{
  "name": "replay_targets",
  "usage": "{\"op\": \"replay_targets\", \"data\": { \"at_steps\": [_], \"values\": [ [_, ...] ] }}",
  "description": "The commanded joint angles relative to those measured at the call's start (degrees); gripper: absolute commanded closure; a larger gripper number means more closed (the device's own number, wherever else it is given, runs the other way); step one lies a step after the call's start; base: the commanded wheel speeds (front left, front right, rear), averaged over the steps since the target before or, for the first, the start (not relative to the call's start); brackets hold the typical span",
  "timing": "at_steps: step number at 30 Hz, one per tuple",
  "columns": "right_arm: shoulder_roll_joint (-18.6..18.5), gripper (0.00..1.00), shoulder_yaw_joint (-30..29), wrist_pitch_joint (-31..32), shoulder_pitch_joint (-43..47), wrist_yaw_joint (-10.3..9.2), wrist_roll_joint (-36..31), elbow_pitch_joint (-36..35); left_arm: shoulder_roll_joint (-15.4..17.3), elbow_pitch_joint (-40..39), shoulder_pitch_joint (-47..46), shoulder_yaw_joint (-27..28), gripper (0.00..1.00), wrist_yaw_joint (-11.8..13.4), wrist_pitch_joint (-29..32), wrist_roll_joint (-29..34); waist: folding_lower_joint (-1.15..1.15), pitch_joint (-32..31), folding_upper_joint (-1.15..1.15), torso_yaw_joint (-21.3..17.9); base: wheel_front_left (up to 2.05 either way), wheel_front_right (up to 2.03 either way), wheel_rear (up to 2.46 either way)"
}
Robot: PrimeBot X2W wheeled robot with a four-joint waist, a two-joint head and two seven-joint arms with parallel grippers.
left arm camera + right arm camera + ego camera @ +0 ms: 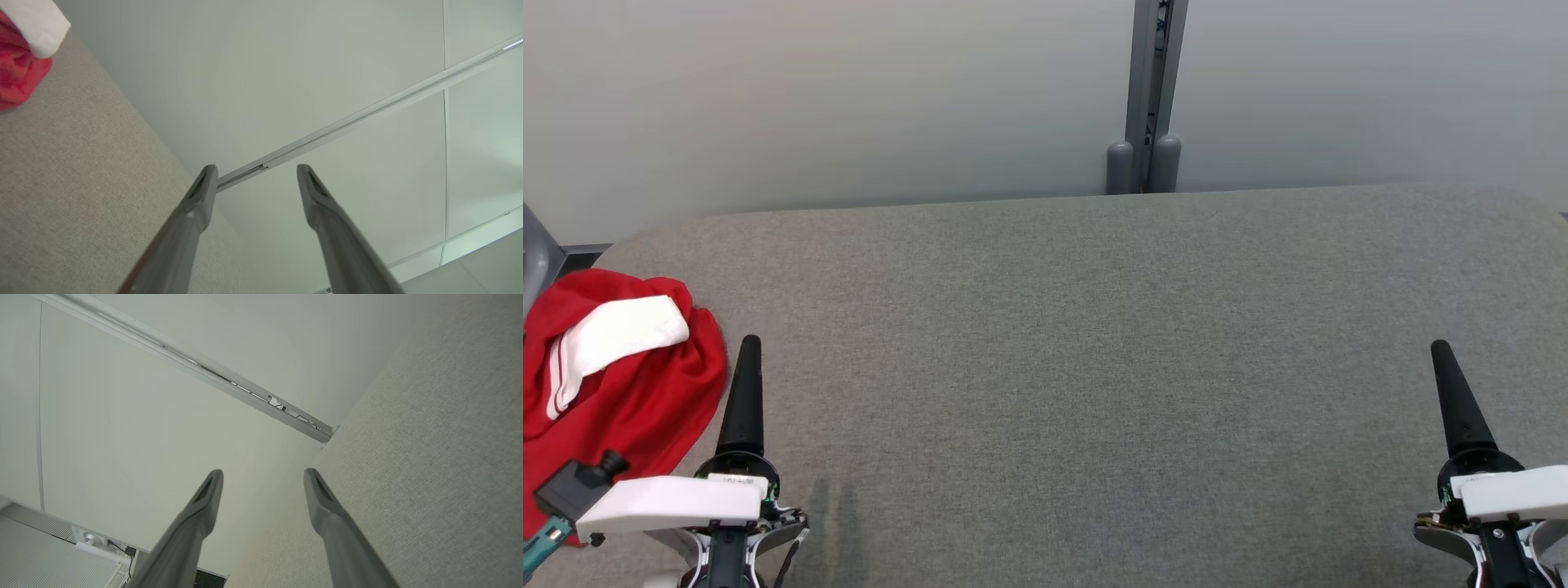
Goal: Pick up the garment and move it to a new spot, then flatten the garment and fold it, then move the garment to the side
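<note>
Garment, one, of soft red cloth with a white band, crumpled at the left edge of the tabletop, just left of the left gripper. The heap runs near to far; the band slants far-right. Tabletop grey, woven, round-cornered. Left and right gripper both spread wide, released, each with two tapered dark fingers.

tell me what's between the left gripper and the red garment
In the head view, just a narrow strip of bare grey tabletop separates left gripper from garment.
</note>
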Motion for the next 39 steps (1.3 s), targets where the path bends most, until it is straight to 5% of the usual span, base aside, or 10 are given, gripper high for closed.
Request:
{"op": "replay_targets", "data": {
  "at_steps": [1,20,39],
  "values": [
    [-0.81,0.00,0.15,-0.66,-1.07,0.08,-2.61,-1.50,0.31,-1.54,-1.69,-0.20,0.00,-0.05,-0.46,2.66,0.00,-0.03,0.00,0.00,0.00,0.00,0.00],
    [-2.23,0.00,3.55,-4.71,0.62,0.10,-26.38,-2.59,2.82,-2.70,0.51,-5.83,0.00,2.87,-4.48,28.47,0.00,-0.77,0.00,-0.09,0.00,0.00,0.00],
    [-2.51,0.00,4.78,-7.87,1.48,0.11,-40.58,0.52,5.92,-0.75,1.65,-11.21,0.00,6.98,-7.63,42.13,0.00,-1.40,0.00,-0.20,0.00,0.00,0.00]
  ]
}}
